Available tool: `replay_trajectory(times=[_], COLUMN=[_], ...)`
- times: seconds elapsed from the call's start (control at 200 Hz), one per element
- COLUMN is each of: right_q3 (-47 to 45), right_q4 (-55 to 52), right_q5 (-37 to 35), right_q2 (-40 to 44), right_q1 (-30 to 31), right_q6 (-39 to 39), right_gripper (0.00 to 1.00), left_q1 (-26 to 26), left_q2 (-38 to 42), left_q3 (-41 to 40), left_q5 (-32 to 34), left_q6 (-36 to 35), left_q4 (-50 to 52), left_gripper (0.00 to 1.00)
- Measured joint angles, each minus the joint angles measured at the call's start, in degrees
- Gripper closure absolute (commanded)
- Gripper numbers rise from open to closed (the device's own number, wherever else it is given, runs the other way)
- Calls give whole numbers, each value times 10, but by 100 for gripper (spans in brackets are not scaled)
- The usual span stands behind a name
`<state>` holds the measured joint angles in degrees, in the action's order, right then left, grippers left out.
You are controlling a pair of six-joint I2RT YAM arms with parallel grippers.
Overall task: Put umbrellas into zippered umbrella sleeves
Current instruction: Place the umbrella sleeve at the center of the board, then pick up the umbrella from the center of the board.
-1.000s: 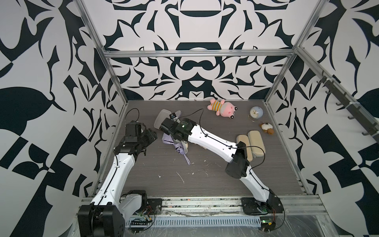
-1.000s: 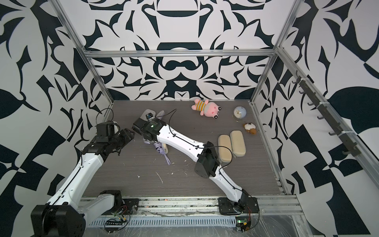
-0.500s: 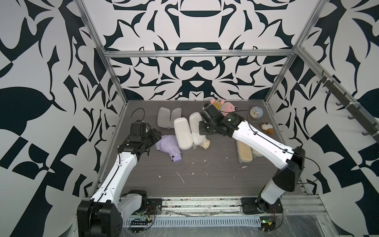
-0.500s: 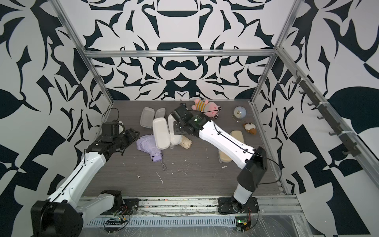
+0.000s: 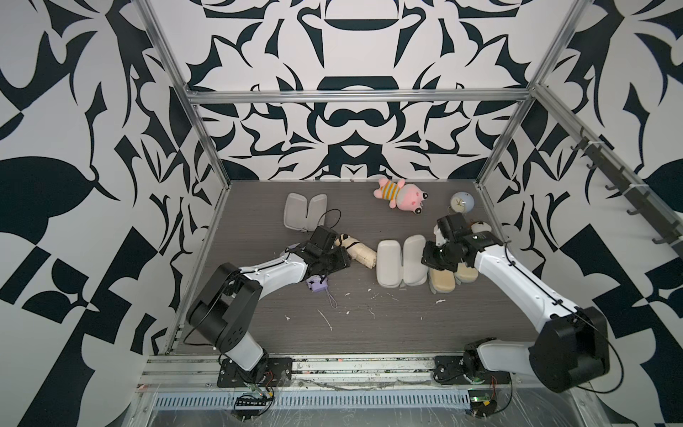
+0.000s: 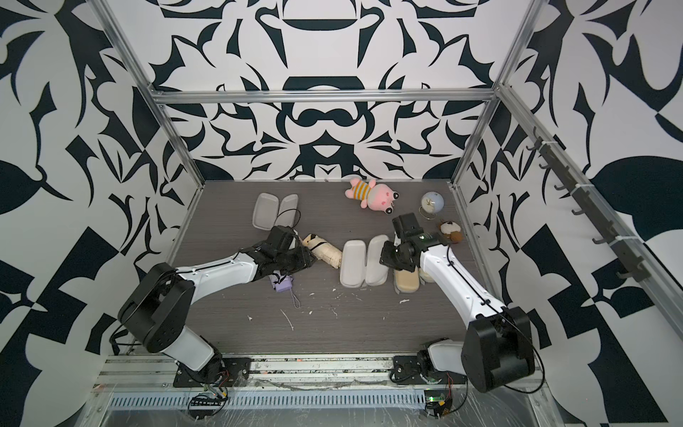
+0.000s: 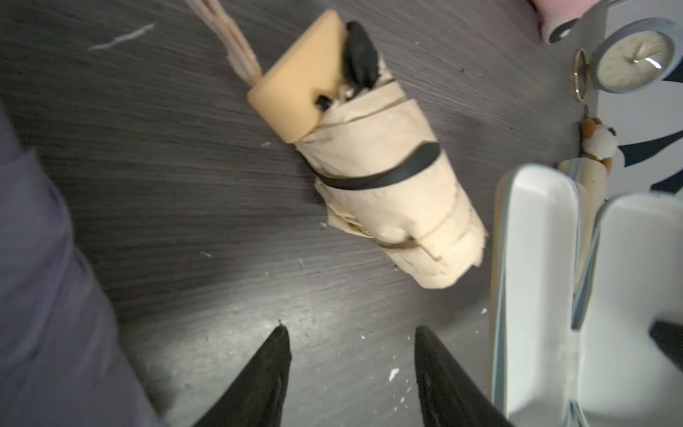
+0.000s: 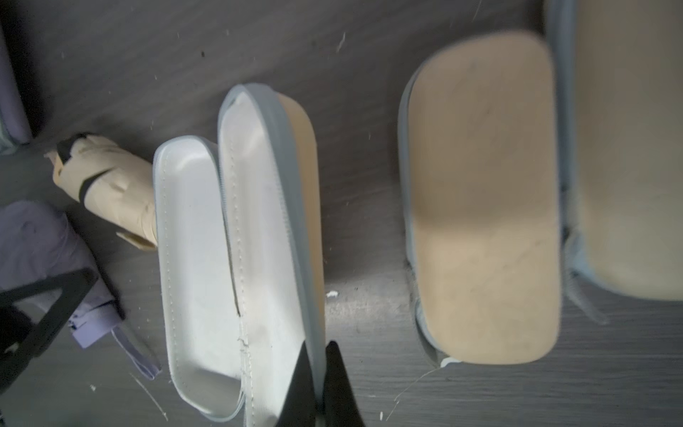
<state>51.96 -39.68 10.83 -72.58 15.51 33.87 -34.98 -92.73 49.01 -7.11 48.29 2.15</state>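
Top views: an open beige clamshell sleeve with white lining is shown lying on the dark grey worktop. A cream folded fabric umbrella lies just beside it, and a lavender folded umbrella is partly covered by the left arm.

Left wrist view: the left tool is seen with fingers apart and empty, short of the cream umbrella.

Right wrist view: the right tool is clamped together on the open sleeve's grey zip edge. Two closed beige sleeves are seen alongside.

Seen from above, my workspace is evenly bright with soft shadows, but my wrist views smear with blur and pale glare whitens the floor.
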Motion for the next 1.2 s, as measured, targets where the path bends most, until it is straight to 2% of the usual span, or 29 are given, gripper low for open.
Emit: replay_trajectory(times=[0.13, 0.245, 0.305, 0.37, 0.435, 0.61, 0.78, 0.895, 0.92, 0.995, 1.2], right_q3=[-77, -117, -127, -128, -117, -12, 119, 189, 203, 244, 378], right_q4=[30, 71, 85, 90, 77, -13, -40, -12, -5, 11, 17], right_q5=[21, 32, 36, 37, 27, -23, -66, -106, -117, -146, -197], right_q2=[25, 28, 21, 7, -5, -3, -46, -151, -177, -246, -396], right_q1=[36, 87, 104, 109, 109, 109, 136, 188, 199, 225, 259], right_q6=[32, 54, 57, 48, 31, -26, -27, 17, 28, 61, 97], right_gripper=[100, 99, 89, 66, 47, 24, 22, 19, 12, 9, 8], left_q1=[50, 111, 136, 147, 146, 141, 122, 114, 114, 114, 111], left_q2=[7, 53, 87, 113, 131, 159, 167, 167, 168, 174, 208], left_q3=[-50, -113, -134, -139, -137, -118, -103, -103, -103, -103, -111], left_q5=[-16, -30, -29, -28, -35, -54, -61, -62, -62, -61, -57], left_q6=[4, 1, -3, -7, -12, -17, -13, -7, -5, -1, 6], left_q4=[-23, -24, -7, 15, 27, 55, 58, 58, 58, 59, 57], left_gripper=[45, 45, 45, 45, 45, 45, 45, 45, 45, 45, 45])
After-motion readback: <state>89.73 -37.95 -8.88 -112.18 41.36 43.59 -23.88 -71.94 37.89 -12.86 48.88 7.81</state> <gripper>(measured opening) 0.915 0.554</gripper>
